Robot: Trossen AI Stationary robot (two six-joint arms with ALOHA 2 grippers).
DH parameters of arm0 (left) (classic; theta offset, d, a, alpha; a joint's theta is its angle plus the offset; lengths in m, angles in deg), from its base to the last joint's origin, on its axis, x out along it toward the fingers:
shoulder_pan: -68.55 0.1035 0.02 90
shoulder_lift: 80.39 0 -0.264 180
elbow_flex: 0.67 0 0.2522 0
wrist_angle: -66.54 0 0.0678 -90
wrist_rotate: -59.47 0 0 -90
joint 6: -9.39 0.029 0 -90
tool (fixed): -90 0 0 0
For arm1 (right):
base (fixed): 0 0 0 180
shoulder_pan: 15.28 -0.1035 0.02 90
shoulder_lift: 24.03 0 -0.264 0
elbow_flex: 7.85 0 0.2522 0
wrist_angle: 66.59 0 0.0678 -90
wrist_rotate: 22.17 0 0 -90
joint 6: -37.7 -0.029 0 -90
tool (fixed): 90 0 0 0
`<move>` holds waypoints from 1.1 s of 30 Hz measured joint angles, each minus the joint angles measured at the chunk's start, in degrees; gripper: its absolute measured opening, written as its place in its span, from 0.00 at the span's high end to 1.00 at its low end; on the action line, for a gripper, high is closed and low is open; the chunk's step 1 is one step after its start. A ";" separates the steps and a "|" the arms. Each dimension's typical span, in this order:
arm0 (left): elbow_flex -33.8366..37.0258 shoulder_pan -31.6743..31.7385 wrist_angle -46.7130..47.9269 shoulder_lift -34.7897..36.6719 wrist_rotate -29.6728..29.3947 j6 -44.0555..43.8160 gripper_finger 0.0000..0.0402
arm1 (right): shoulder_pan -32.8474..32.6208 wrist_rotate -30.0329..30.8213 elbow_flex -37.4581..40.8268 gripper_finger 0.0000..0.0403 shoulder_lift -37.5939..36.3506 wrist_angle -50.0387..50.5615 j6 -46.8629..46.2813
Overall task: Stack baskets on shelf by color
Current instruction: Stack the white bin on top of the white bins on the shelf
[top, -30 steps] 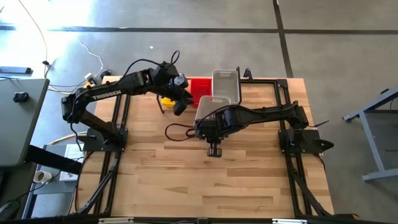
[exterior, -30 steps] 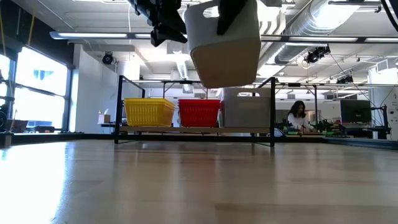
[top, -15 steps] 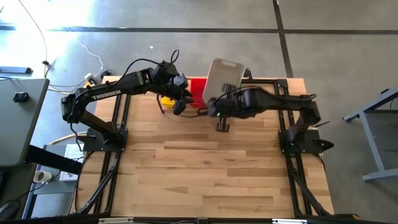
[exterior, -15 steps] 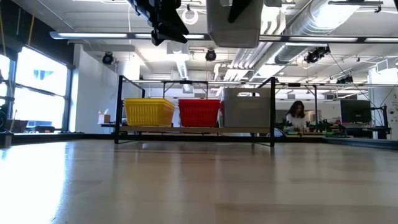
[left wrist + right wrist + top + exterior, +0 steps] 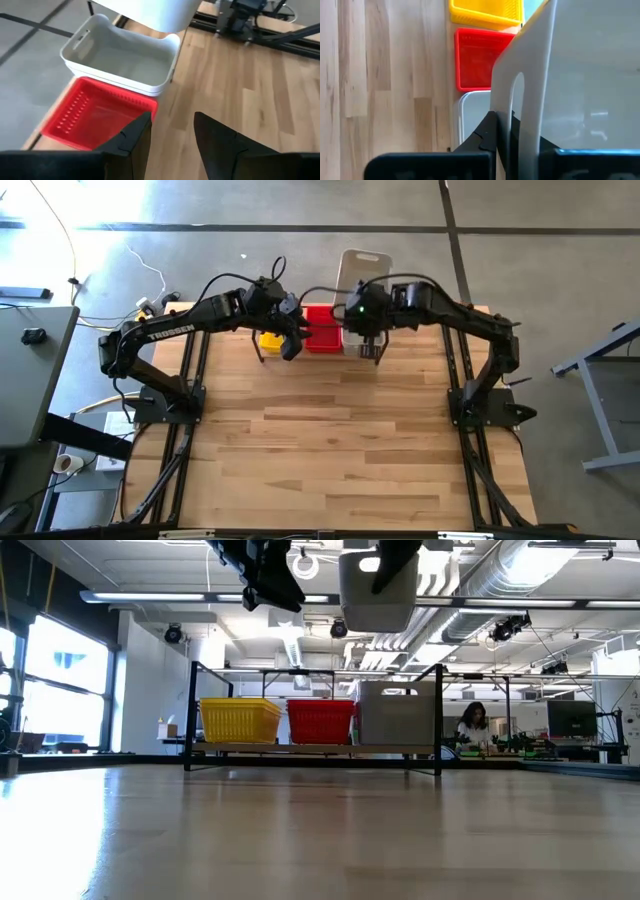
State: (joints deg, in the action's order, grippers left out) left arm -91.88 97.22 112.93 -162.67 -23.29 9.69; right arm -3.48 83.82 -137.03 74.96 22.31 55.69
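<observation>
Grey basket (image 5: 377, 585) moved over shelf (image 5: 312, 748), right gripper (image 5: 366, 315) clamping it; left gripper (image 5: 170, 130) open.

We find the shelf (image 5: 312, 748) along the far edge of the bench (image 5: 330, 450), with three baskets standing on it side by side. Seen from above, the left basket (image 5: 270, 340) sits at the left, the middle basket (image 5: 322, 338) next to it, and the right basket (image 5: 397, 718) at the right end. The lifted basket (image 5: 377, 588) hangs above the right one, clear of it, in the right gripper (image 5: 371, 340). The left gripper (image 5: 290, 346) hovers above the left and middle baskets.
</observation>
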 joint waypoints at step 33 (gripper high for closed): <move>0.00 0.63 0.07 0.00 -2.99 -0.29 0.65 | 7.57 -8.24 31.06 1.00 -7.18 -20.60 13.56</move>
State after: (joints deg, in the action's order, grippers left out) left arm -91.88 97.85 112.99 -162.67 -26.28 9.40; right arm 4.10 75.58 -105.97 67.78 1.72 69.25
